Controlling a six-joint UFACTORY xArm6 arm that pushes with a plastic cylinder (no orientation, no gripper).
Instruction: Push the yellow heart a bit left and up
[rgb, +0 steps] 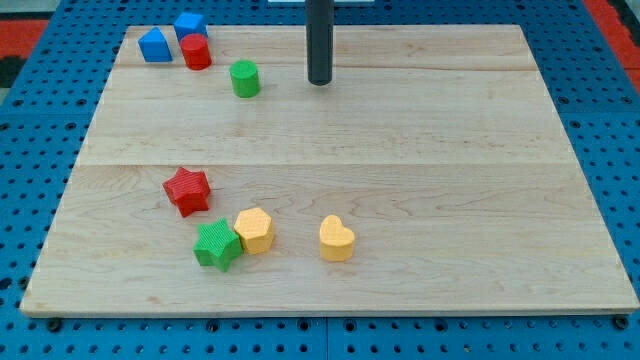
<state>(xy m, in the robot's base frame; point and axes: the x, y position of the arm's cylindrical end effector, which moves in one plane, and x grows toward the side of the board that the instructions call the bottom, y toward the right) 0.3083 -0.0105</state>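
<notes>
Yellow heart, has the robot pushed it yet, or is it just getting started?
Nothing looks done yet: the yellow heart sits alone near the view's bottom, right of the yellow hexagon. In hand: my tip is far off near the view's top, right of the green cylinder, touching no block. Left to do: bring the tip to the heart's lower right side, then push it a bit left and up.

A flat surface (420, 150) carries eight blocks in two groups. Toward the view's top left, the blue block (155, 46) and blue cube (190, 24) sit side by side, the red cylinder (196, 52) touching them, the green cylinder (245, 78) just right of it. My tip (319, 82) stands right of that cylinder. Toward the view's bottom, left to right: red star (187, 190), green star (217, 244), yellow hexagon (254, 230), then the yellow heart (336, 238), apart.
</notes>
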